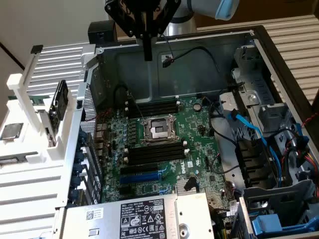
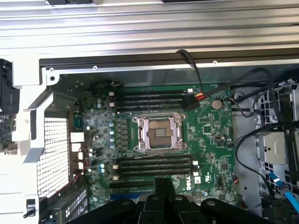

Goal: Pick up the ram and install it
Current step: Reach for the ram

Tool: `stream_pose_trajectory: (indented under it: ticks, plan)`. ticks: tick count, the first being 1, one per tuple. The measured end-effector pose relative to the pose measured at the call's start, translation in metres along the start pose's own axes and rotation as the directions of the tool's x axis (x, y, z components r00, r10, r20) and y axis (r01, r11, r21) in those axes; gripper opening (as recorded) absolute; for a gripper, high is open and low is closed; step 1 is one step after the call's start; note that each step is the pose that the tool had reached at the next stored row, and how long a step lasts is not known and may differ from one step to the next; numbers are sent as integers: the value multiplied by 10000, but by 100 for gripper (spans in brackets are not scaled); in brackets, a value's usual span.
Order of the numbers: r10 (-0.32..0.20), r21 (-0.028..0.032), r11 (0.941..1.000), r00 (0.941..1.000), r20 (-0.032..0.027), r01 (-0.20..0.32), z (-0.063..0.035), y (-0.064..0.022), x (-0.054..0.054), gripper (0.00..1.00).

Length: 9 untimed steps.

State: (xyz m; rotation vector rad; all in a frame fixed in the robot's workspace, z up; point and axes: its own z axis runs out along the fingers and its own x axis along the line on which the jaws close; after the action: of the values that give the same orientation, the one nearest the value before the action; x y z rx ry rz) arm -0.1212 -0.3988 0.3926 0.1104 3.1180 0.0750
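Fingers [image 1: 147, 50] pressed together, empty; the ram [image 1: 60, 102], a dark narrow stick, stands in a white rack [image 1: 22, 84].

The gripper [image 1: 147, 52] is matte black throughout, built of angular linkage bars that spread in a V from a central body. Above it, the arm [image 1: 197, 7] is a smooth, rounded silver-grey tube, and a pale blue cap [image 1: 227, 8] closes the end of one joint. In the wrist view the gripper [image 2: 163, 189] shows as rounded black knuckle-like segments set side by side, with a squarish black block between them.
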Motion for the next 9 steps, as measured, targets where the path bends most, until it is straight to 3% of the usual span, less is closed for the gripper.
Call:
stream_pose_trajectory:
  ticks: [9]
  plan:
    - [0,-1,10000,10000,0,0,0,0,0,11]
